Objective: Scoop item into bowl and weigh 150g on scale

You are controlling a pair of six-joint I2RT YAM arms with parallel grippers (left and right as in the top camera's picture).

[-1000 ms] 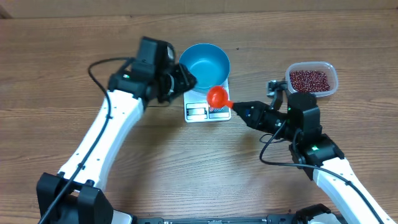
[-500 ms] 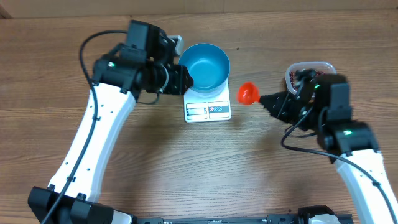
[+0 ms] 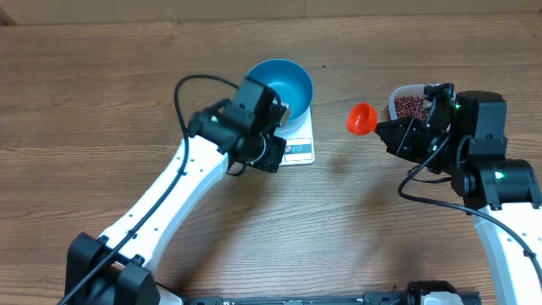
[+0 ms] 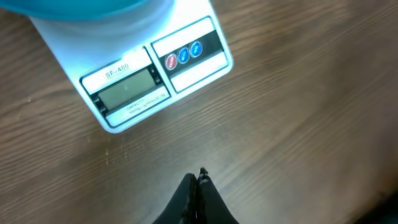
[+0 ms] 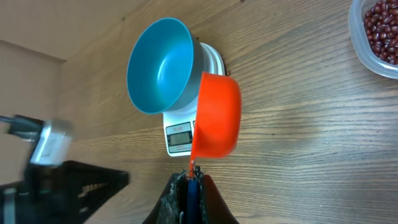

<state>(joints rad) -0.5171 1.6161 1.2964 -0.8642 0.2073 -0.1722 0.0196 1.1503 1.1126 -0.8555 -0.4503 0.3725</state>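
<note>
Though unseen overhead — scale [image 4: 155, 43] display [image 4: 127, 88] plain at left wrist

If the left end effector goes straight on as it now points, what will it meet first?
Likely the scale, at its front edge; depth is unclear, so perhaps the bare table first.

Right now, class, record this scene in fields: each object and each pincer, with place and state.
small dark red-brown beans: in clear plastic tub
round deep blue bowl: on flat white rectangular kitchen scale; looks empty
small red plastic scoop: in the air between scale and tub
left pincer: shut, empty, over wood near scale's front edge
right pincer: shut on scoop handle
</note>
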